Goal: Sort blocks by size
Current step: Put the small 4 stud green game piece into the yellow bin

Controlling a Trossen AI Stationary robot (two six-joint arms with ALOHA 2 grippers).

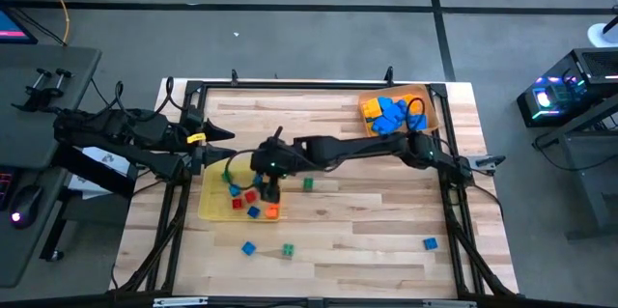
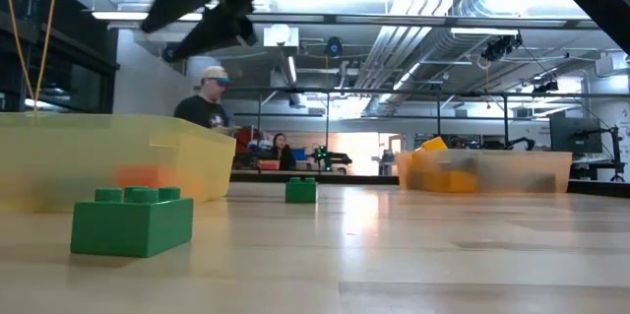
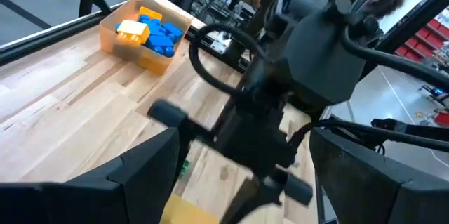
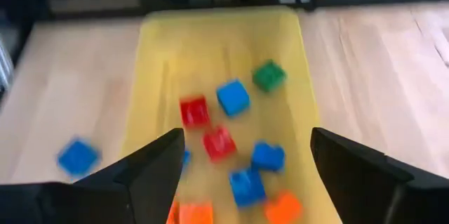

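Note:
A yellow tray [image 1: 214, 202] at the table's left middle holds several tiny cubes, red [image 4: 194, 110], blue [image 4: 233, 97], green [image 4: 269, 75] and orange [image 4: 283, 207]. My right gripper [image 1: 268, 188] hangs open and empty above this tray; it also shows in the right wrist view [image 4: 245, 140]. An orange tray [image 1: 431, 105] at the far right holds larger blue [image 1: 390, 115] and yellow blocks. Loose small blocks lie on the wood: green [image 1: 308, 183], blue [image 1: 248, 247], green [image 1: 288, 249], blue [image 1: 430, 242]. My left gripper [image 1: 214, 134] waits open at the table's left edge.
A black frame [image 1: 290, 84] runs around the table. The right arm [image 1: 357, 147] stretches across the table's middle from the right. In the low view a green block [image 2: 133, 220] stands near, and people show in the room behind. Bare wood lies along the near edge.

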